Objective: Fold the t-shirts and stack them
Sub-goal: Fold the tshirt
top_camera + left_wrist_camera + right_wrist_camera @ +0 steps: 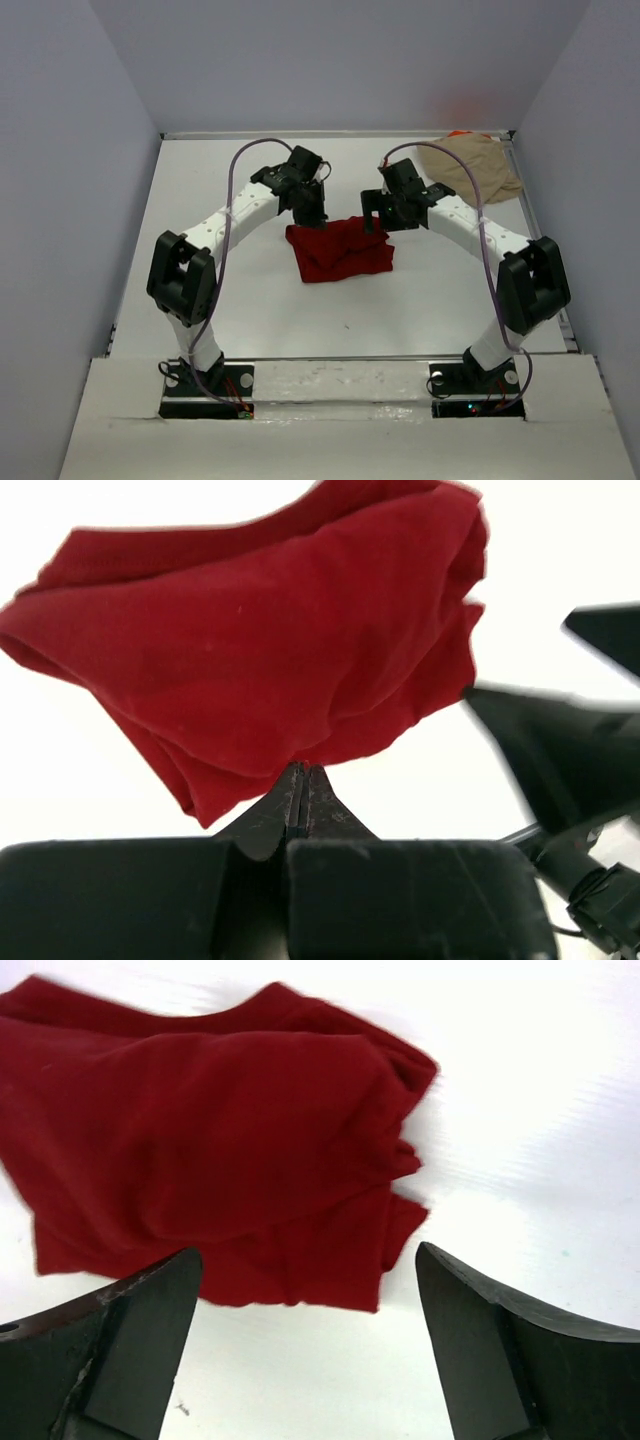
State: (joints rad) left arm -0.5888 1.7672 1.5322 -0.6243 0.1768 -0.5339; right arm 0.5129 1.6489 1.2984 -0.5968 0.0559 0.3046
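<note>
On the left, the left hand (312,210) is reaching over the far left corner of the dark red shirt (340,250). It is clenched tight, and its tips seem to be pinching nothing. The shirt is lying in a rumpled, partly folded bundle in the middle of the tabletop (250,300), between the two arms. Just right of that, the right hand (372,222) is hanging over the shirt's far right corner, released, fingers spread wide and grasping nothing. In the far right corner a tan shirt (470,165) is sitting in a heap, with a sliver of orange cloth (460,133) peeking out behind it. To my eye the fold is looking lumpy, with edges not lining up. Doing this step well is going to mean coming down to grasp the cloth, flattening the layers, and squaring the corners before any stacking.
</note>
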